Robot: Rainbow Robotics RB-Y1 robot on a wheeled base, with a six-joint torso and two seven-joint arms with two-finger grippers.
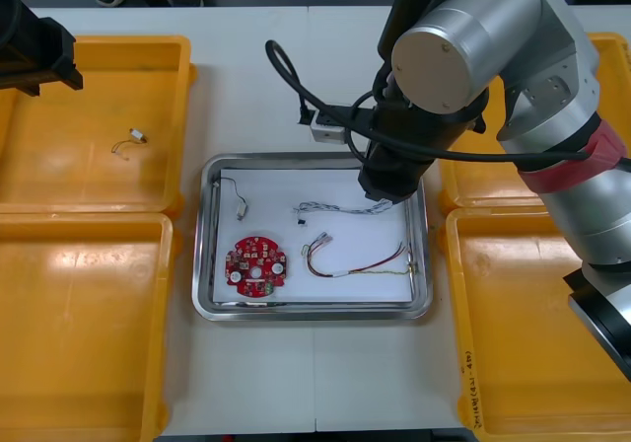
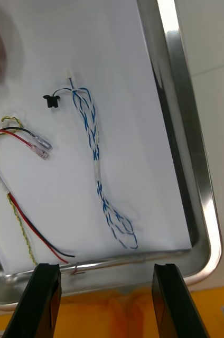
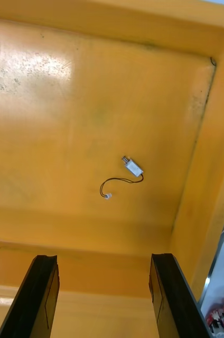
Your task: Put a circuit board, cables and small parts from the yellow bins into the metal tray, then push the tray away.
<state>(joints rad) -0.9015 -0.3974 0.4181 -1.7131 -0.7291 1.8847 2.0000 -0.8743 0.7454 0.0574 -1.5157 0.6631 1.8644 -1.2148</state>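
Progress: the board and cables already lie in the tray. One small part waits in a left bin, and the push away is not yet done, I judge.
My left claw (image 3: pixel 104 259): released, black fingers apart, hanging over the far-left yellow bin (image 1: pixel 89 181) of glossy, scuffed plastic.
Small metal part (image 3: pixel 133 167): tiny silvery block with a thin curled black lead, on that bin's floor.
Metal tray (image 1: pixel 202 264): shiny rounded rim, white inside, mid-table (image 1: pixel 256 67).
Circuit board (image 1: pixel 257 264): round, red, near-left in the tray.
Red and yellow cable (image 2: pixel 17 211): looped, near-right.
Blue and white cable (image 2: pixel 96 158): twisted, far-right.
My right claw (image 2: pixel 106 266): released, empty, above the tray's far-right.
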